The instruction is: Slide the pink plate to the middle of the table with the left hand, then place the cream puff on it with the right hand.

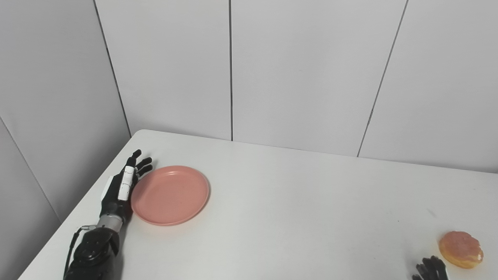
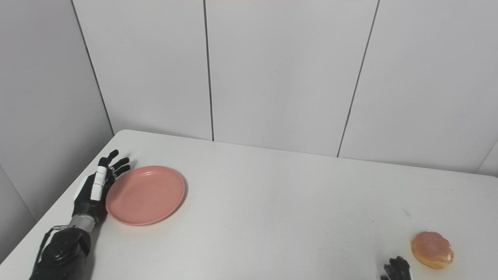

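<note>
The left hand (image 1: 123,186) lies at the lower left of the frame, its fingers stretched out and apart, holding nothing. It stands on its edge against the left rim of the pink plate (image 1: 170,194), palm side toward the plate; whether it actually presses the rim or sits just beside it is hard to say. The dark forearm runs down from it to the bottom edge, with a thin cable looped at the wrist.

The plate sits flat and bare on the left part of the white table (image 1: 295,202), near the table's left edge and well away from the middle.

Far across at the lower right, only the dark fingertips of the right hand (image 2: 397,268) poke up over the bottom edge. So little of it shows that I cannot tell whether it is open or closed. Just beside those fingertips, up and to the right, rests the cream puff (image 2: 432,244), round, golden-orange with a paler patch on its lower side, sitting on the tabletop and apart from the hand.

The table is plain white and matte, with a rounded far-left corner and a faint grey smudge (image 1: 431,212) above the puff. Behind it rises a wall of pale grey panels (image 1: 303,70) split by thin dark seams, and another panelled wall closes the left side.
</note>
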Tool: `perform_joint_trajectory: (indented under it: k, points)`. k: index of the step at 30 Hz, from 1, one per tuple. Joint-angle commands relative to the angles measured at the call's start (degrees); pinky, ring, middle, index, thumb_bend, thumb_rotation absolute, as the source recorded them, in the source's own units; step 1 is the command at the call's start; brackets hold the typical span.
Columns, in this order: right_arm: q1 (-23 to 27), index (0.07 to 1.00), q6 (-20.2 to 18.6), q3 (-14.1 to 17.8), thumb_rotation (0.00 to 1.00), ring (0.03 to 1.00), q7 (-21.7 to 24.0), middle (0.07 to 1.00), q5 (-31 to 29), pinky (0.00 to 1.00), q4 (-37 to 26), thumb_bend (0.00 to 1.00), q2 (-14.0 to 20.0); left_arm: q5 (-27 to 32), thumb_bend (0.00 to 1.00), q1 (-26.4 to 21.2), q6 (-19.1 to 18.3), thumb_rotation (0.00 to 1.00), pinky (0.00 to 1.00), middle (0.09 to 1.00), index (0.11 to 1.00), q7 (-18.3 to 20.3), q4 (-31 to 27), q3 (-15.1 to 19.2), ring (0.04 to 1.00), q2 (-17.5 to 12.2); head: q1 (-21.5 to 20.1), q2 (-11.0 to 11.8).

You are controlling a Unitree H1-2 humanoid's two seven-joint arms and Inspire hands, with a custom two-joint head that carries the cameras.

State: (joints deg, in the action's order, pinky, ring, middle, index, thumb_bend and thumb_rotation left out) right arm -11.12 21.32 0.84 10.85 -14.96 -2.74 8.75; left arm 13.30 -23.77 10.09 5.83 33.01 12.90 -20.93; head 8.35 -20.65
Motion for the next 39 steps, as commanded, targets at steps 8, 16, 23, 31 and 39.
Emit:
perform_joint_trajectory:
  k: [8, 16, 23, 31, 39]
  points:
    - [-2.3, 1.0, -6.6, -1.2, 1.0, 1.0, -0.1, 0.995, 0.8, 1.0, 3.1, 0.93, -0.1, -2.8, 0.95, 0.1, -3.0, 0.95, 0.76, 0.842, 0.923, -0.4, -2.8, -4.8, 0.84, 5.3, -0.1, 0.1]
    - [-2.5, 1.0, -6.3, -1.5, 1.0, 1.0, -0.5, 0.99, 1.5, 1.0, 2.8, 0.92, -0.4, -4.7, 0.93, 0.2, -3.6, 0.96, 0.76, 0.854, 0.925, -1.7, -3.8, -7.1, 0.853, 8.6, -0.6, -0.1]
    - [-2.5, 1.0, -6.2, -1.7, 1.0, 1.0, -0.8, 0.99, 1.5, 1.0, 2.7, 0.93, -0.5, -5.7, 0.9, -0.7, -4.4, 0.96, 0.76, 0.864, 0.927, -2.5, -3.9, -9.1, 0.866, 10.8, -0.9, -0.1]
    - [-2.4, 0.995, -6.4, -1.9, 1.0, 1.0, -1.1, 0.982, 1.4, 1.0, 2.7, 0.94, -0.5, -7.4, 0.94, -1.4, -4.4, 0.96, 0.76, 0.877, 0.942, -2.6, -3.8, -11.5, 0.869, 12.4, -1.1, -0.1]
    - [-2.5, 0.998, -6.6, -2.3, 1.0, 1.0, -1.3, 0.982, 2.0, 1.0, 2.4, 0.95, -0.5, -9.2, 0.92, -1.9, -4.7, 0.95, 0.74, 0.858, 0.931, -3.2, -2.7, -13.3, 0.855, 14.7, -1.9, -0.6]
